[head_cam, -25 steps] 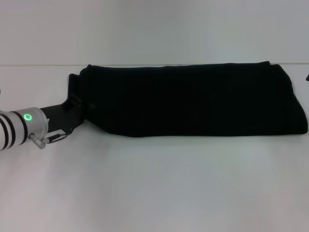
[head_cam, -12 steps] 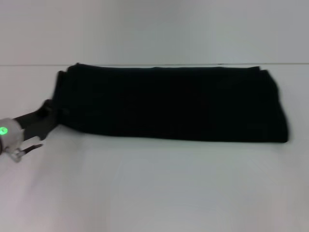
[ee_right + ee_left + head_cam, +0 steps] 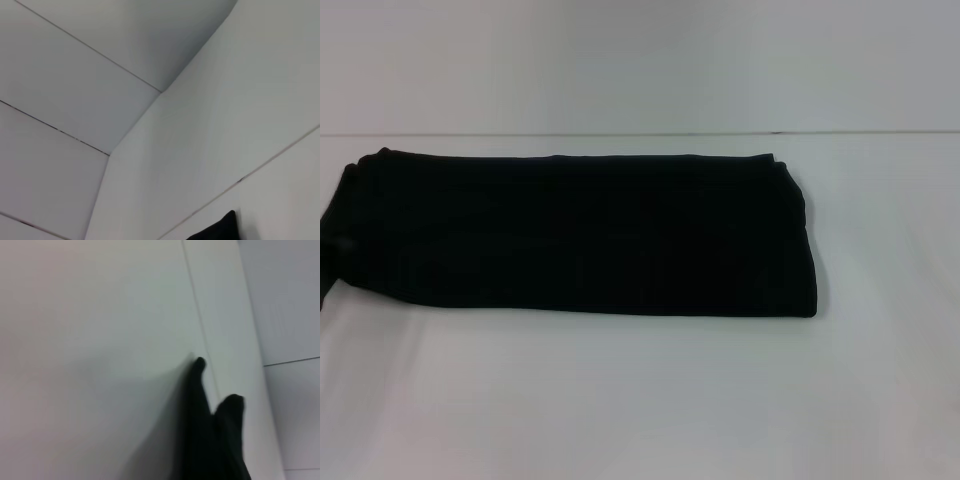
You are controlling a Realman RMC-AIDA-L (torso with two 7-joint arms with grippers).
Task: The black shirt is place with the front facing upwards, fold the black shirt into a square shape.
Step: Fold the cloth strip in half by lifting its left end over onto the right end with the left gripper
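Note:
The black shirt (image 3: 580, 235) lies on the white table as a long band folded lengthwise, with no print showing. It reaches from the left edge of the head view to right of centre. My left gripper (image 3: 326, 262) shows only as a dark shape at that left edge, against the shirt's left end, which has travelled with it. In the left wrist view, two dark tips of black shirt (image 3: 207, 435) rise from the table. One corner of the black shirt (image 3: 217, 231) shows in the right wrist view. My right gripper is out of view.
The white table (image 3: 640, 400) runs back to an edge line (image 3: 640, 133), with a pale wall behind it. Bare table surface lies in front of the shirt and to its right.
The whole shirt has slid left across the table, its right end moving from the right edge to right of centre. My left arm has drawn back left, almost out of view.

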